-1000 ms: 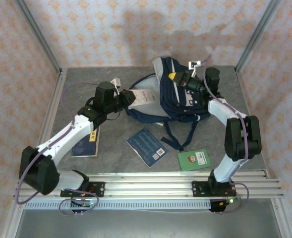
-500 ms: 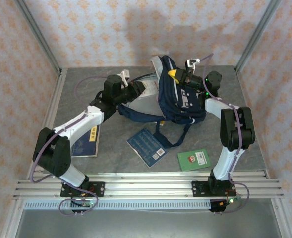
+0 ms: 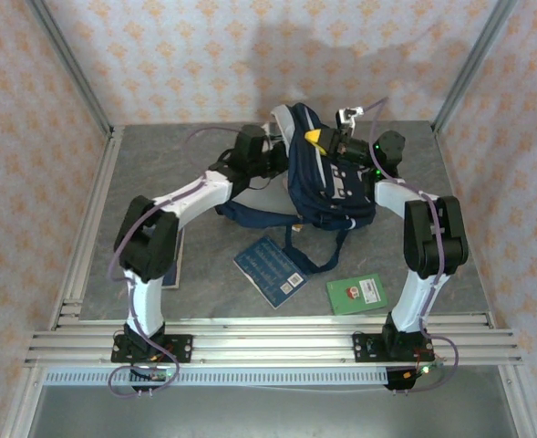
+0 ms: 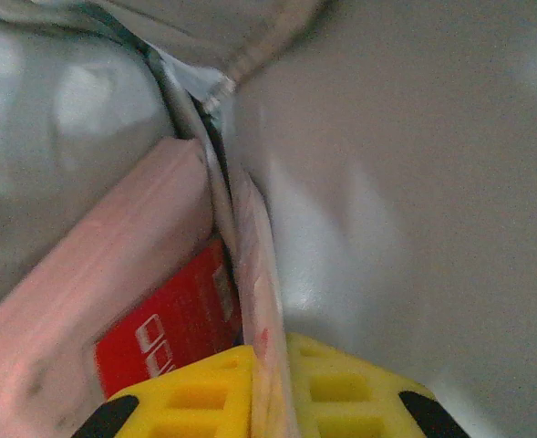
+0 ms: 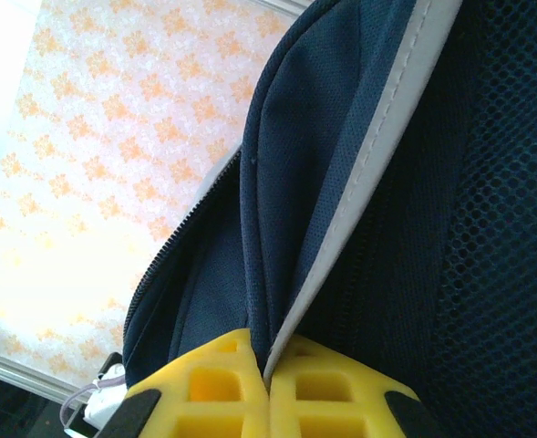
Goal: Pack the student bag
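My left arm (image 3: 191,193) and right arm (image 3: 412,297) are white shells between chunky black joint housings, on black base plates (image 3: 154,347) bolted to the silver slotted aluminium rail (image 3: 268,330). Thin purple cables (image 3: 113,258) loop alongside, up from that rail. My left gripper (image 4: 266,388) and right gripper (image 5: 268,388) carry yellow plastic fingers (image 4: 195,394) with square grid recesses and black corners.

Even warm light, soft shadow on back wall (image 3: 282,46) — left wrist view blurred, right wrist glare.
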{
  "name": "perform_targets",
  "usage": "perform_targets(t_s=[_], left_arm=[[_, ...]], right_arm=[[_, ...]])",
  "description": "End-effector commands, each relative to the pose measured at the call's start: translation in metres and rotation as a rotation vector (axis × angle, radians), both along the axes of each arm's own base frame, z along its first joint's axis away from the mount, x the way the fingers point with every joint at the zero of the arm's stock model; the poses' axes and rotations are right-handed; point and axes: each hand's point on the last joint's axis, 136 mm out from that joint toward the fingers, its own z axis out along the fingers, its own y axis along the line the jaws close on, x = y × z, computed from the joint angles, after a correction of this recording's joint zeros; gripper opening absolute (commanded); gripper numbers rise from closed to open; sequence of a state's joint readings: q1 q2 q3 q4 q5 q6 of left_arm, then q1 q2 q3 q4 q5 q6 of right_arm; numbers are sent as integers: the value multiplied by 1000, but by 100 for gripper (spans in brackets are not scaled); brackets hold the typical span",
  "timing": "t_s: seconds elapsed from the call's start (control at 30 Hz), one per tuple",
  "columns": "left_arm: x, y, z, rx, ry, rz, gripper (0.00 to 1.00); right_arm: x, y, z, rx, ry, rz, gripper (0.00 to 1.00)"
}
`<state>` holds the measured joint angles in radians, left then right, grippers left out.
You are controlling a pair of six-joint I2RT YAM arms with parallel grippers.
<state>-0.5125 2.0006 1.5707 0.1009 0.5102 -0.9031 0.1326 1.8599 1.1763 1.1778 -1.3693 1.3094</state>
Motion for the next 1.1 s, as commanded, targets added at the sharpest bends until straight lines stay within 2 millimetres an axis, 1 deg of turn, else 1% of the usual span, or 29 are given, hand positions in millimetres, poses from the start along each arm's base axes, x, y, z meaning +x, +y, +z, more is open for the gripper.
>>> perform_targets(t_s=[0.0,0.03,0.07,0.1,0.17,0.2,0.27,0.37,0.47,0.53,0.6,0.67,0.73,0.77,0.87,0.93,1.0,1.07], left_arm=[[-7,-35,-6,94,-7,-57,17],[-6,-40,-13,118,12,-56,21],[-6,-49,-21,124,34,-66,28],[-5,-55,-27,120,54,-73,36],[-4,-60,-31,112,68,-70,52],[-2,-61,-30,107,65,-65,59],[-3,-60,-22,103,56,-69,68],[-11,-52,-3,137,28,-86,77],[-17,-34,17,161,2,-78,80],[-20,-18,24,161,1,-57,81],[-23,-2,27,160,11,-39,82],[-26,13,27,162,23,-28,82],[-30,27,32,154,21,-14,82],[-32,34,31,155,27,-6,82],[-39,53,32,155,38,5,82],[-45,71,34,173,42,27,81],[-54,92,40,182,42,58,81],[-65,113,47,207,39,88,80]], right_arm=[[-16,5,57,28,-275,-16,0],[-13,5,54,23,-260,-23,0],[-11,6,52,19,-252,-28,0],[-9,6,51,17,-251,-35,0],[-5,6,46,8,-237,-46,0],[-4,6,43,3,-233,-50,0],[-2,6,41,-3,-232,-57,0],[-2,4,40,-13,-238,-69,0],[1,-1,37,-44,-241,-102,0],[2,-3,30,-81,-244,-128,0],[2,-4,22,-132,-247,-148,0],[2,-6,15,-175,-244,-168,0],[2,-7,9,-211,-244,-187,0],[3,-8,7,-228,-243,-199,0],[9,-14,0,-279,-223,-261,0],[15,-21,-7,-334,-204,-326,0],[22,-25,-21,-443,-179,-392,0],[27,-23,-33,-562,-199,-441,0]])
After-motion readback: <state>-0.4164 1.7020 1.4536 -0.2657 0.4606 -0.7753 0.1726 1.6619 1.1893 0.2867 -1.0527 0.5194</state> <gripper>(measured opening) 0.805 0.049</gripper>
